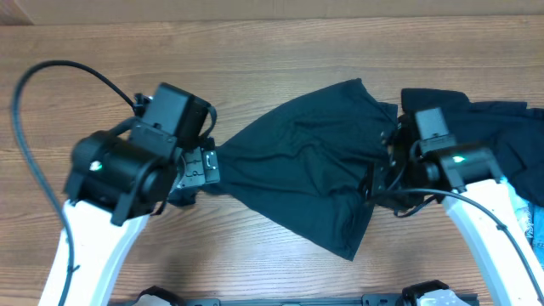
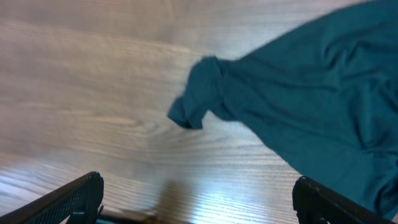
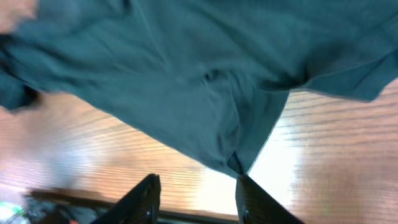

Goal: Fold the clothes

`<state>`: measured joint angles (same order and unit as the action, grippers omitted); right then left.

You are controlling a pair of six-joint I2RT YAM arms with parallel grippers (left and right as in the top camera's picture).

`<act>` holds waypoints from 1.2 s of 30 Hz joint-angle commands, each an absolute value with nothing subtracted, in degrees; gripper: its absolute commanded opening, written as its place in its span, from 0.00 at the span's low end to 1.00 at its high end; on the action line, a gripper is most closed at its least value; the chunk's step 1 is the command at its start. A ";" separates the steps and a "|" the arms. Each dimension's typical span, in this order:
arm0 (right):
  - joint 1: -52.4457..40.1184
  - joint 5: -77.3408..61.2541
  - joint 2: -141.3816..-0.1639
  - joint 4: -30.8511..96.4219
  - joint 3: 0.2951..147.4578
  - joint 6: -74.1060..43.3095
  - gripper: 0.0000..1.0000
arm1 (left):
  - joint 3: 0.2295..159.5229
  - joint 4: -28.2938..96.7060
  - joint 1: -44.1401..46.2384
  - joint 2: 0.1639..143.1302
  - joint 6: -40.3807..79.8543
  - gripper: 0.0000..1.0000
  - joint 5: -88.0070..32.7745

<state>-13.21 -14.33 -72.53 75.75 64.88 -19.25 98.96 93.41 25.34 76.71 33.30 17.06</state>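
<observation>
On the worktop (image 1: 280,51) between your two arms, the dark T-shirt (image 1: 306,161) lies spread and rumpled. Your left fingers (image 2: 74,199) are released, with a shirt corner just ahead of them. Your right fingers (image 3: 143,199) also stand apart, the shirt lying below them. More dark clothes (image 1: 501,127) sit by your right arm.

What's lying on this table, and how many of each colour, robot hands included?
Dark shirt, spread out in the middle: 1 dark shirt
Dark clothes, heaped at the right: 1 dark heap, pieces inside cannot be told apart
Light blue cloth, at the right edge: 1 light blue cloth
Grippers: 2, left gripper, right gripper
Total: 5
</observation>
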 commanded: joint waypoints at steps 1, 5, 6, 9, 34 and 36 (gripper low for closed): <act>-18.96 -13.72 -72.60 69.89 53.93 -18.15 0.45 | 89.32 89.23 25.12 75.46 38.87 1.00 15.44; -30.30 -15.40 -72.60 61.58 45.34 -22.44 0.45 | 83.02 84.51 23.81 75.46 39.22 1.00 13.93; -33.04 -14.31 -72.60 61.25 44.56 -25.23 0.45 | 82.74 83.96 22.65 75.46 39.11 1.00 13.91; -40.53 -13.41 -72.66 52.49 37.43 -29.67 0.45 | 82.19 81.06 16.45 75.64 32.38 1.00 10.90; -41.08 -2.13 -84.75 51.22 39.24 -52.40 0.04 | 81.06 78.72 11.22 75.75 24.14 1.00 4.56; -41.08 -1.87 -82.87 56.10 43.44 -51.79 0.04 | 81.06 78.94 11.22 75.75 24.16 1.00 4.43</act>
